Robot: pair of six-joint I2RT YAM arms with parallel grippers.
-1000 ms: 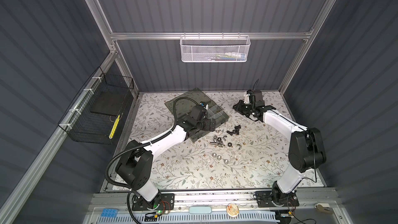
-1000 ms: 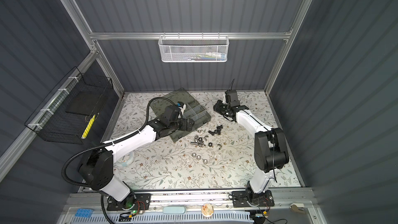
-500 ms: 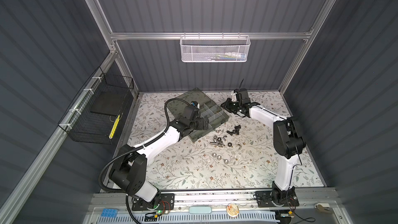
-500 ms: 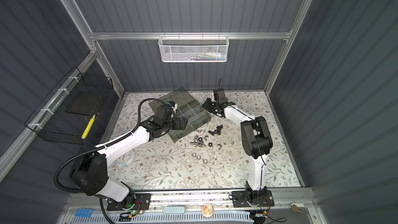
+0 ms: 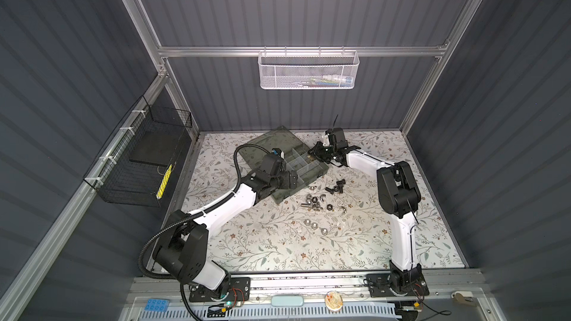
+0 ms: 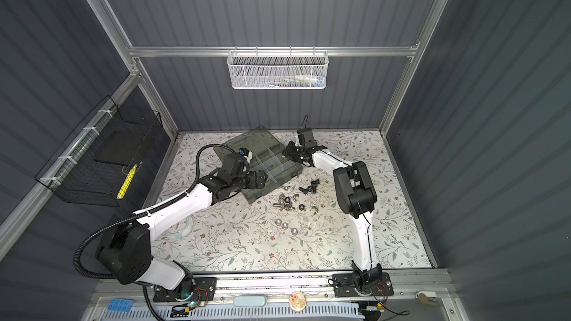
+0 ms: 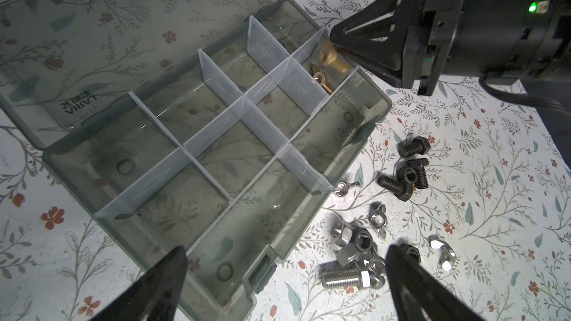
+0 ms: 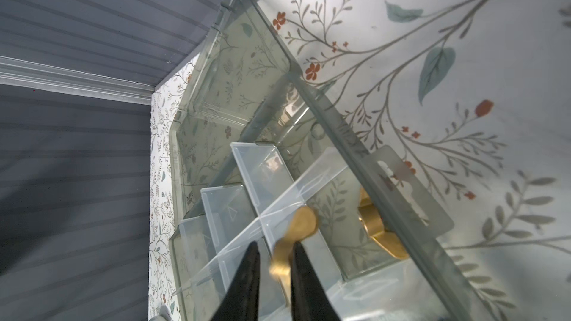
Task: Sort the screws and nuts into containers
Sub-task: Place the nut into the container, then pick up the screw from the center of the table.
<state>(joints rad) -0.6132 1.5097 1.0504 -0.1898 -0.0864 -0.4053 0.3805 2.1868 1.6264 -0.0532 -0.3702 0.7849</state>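
Note:
The organizer case [image 5: 309,168] [image 6: 278,165] lies open on the floral mat, and its containers [image 7: 216,149] are split by pale dividers. My right gripper [image 8: 275,243] [image 5: 315,152] hangs over the far corner compartment. Its jaws stand slightly apart, with a blurred brass wing nut [image 8: 301,226] [image 7: 330,57] loose between them. Another brass piece [image 7: 321,80] lies in that compartment. My left gripper [image 7: 287,251] [image 5: 293,179] is wide open and empty over the case's near corner. Loose on the mat are black screws [image 7: 408,174] [image 5: 336,186], a silver screw [image 7: 343,274] and silver nuts [image 7: 355,239] [image 5: 313,203].
The case's smoky lid [image 7: 123,26] lies flat behind it. Three silver hex nuts [image 5: 315,225] sit apart, nearer the front. A white mesh basket [image 5: 309,71] hangs on the back wall and a black wire basket [image 5: 142,162] on the left wall. A pale ring [image 6: 180,230] lies under my left arm.
My right gripper swung left from the back right of the mat to the case's far corner, and its jaws parted a little. My left arm drew back slightly to the left.

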